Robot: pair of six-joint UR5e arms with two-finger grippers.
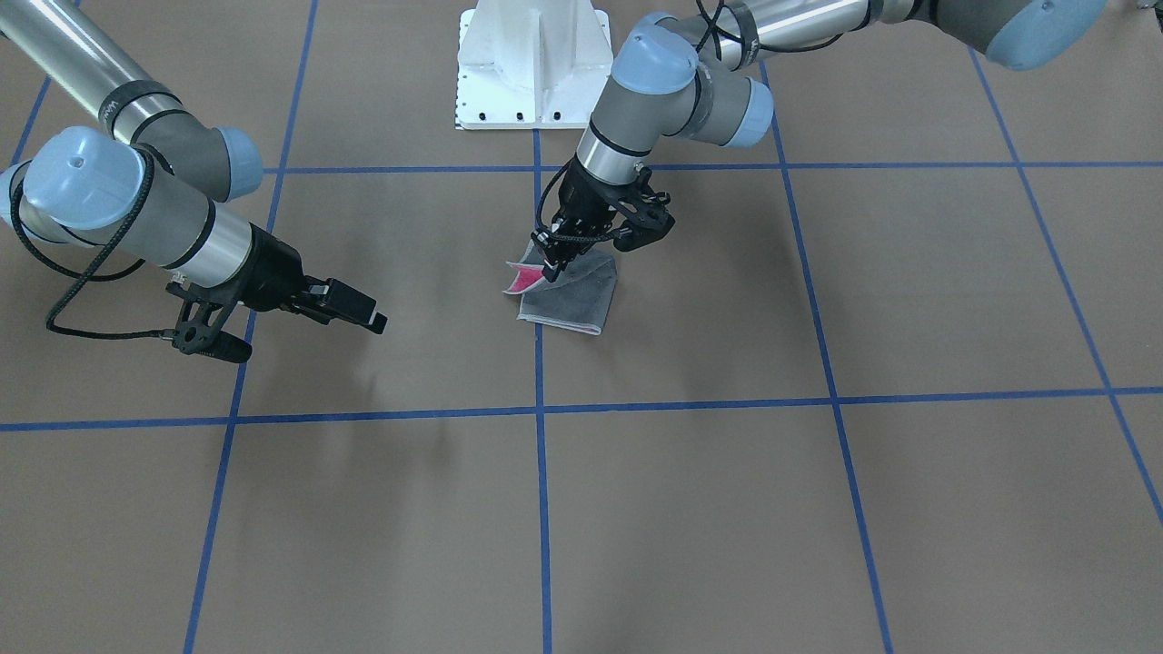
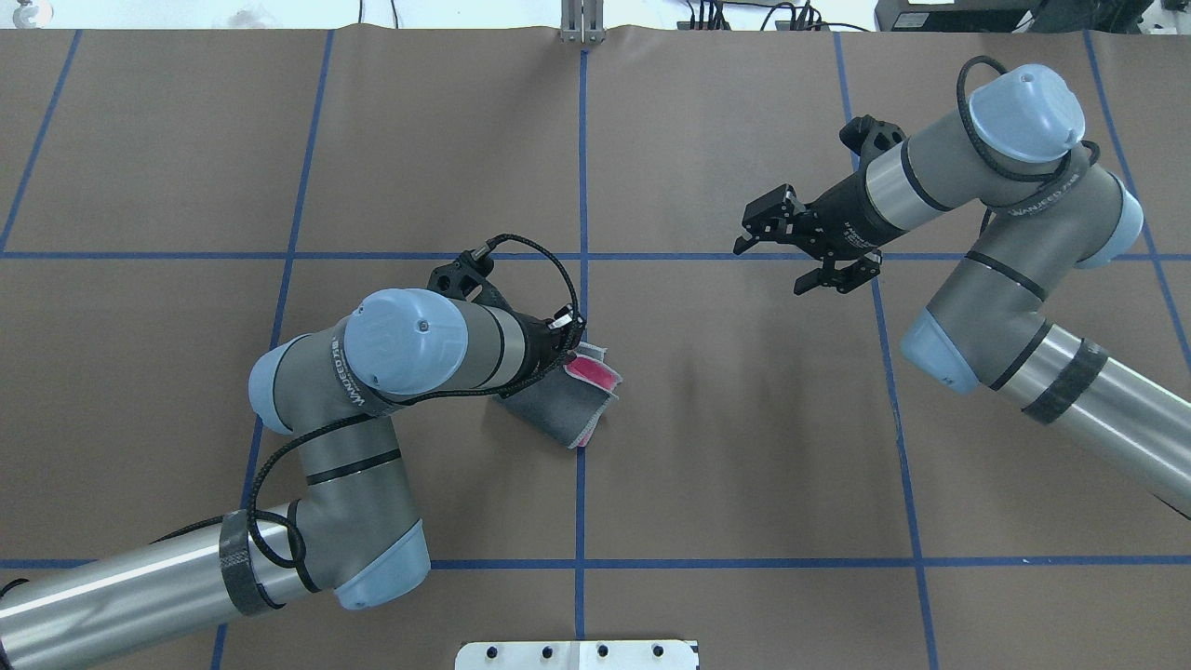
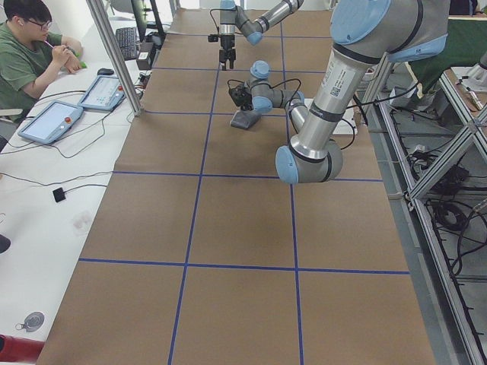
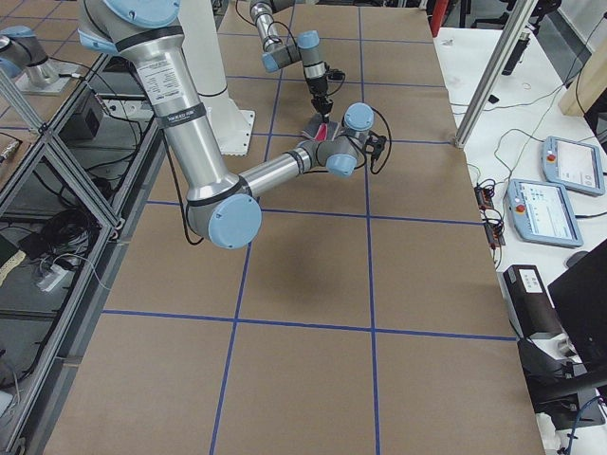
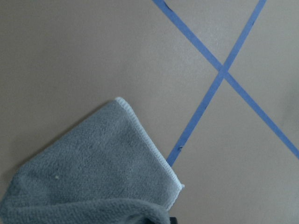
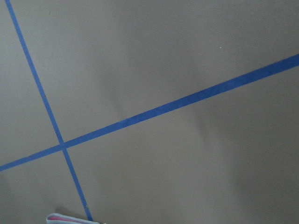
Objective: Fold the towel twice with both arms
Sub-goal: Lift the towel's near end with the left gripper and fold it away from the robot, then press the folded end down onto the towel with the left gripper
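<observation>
In the overhead view, the left gripper (image 1: 551,269) stood just left of the centre of the table (image 2: 726,465). Its fingers pinched one corner of the towel (image 2: 556,411) and held it up a little, so that the pink face showed at the towel's 1 o'clock side. The rest of the towel lay flat, grey face up, across the middle blue tape line (image 2: 580,502). It seemed already folded once, since layered edges showed at its 5 o'clock corner. At about 2 o'clock from the towel, well apart from it, the right gripper (image 2: 770,259) hung above the table with its fingers spread and holding nothing. The step in hand was probably the second fold. To do it well, the left gripper should carry the corner low and slowly toward the opposite edge, without dragging the lower layers. The right gripper would better take the neighbouring corner, so that both corners travel together and the edging meets evenly. The fingers should let go only when the cloth lies flat.
</observation>
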